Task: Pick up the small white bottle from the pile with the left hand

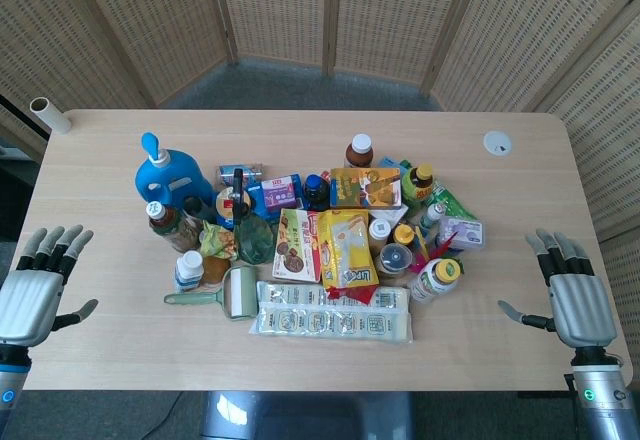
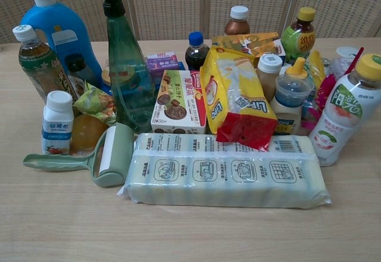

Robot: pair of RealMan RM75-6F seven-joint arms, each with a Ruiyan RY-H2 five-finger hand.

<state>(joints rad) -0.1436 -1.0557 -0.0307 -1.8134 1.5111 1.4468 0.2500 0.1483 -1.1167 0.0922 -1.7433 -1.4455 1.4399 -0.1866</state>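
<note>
The small white bottle point(image 1: 188, 270) point(image 2: 58, 122) with a white cap and blue label stands upright at the front left edge of the pile, just behind the handle of a green lint roller point(image 1: 228, 295) point(image 2: 101, 158). My left hand point(image 1: 38, 283) is held open above the table far to the left of it, fingers spread, holding nothing. My right hand point(image 1: 570, 293) is held open at the far right, also empty. Neither hand appears in the chest view.
Packed behind the bottle are a blue detergent jug point(image 1: 165, 175) point(image 2: 55, 33), a tea bottle point(image 2: 36, 59), a green spray bottle point(image 2: 122, 65), snack packs and drinks. A long white package point(image 1: 333, 312) point(image 2: 226, 177) lies in front. A cardboard tube point(image 1: 50, 115) sits at the far left corner.
</note>
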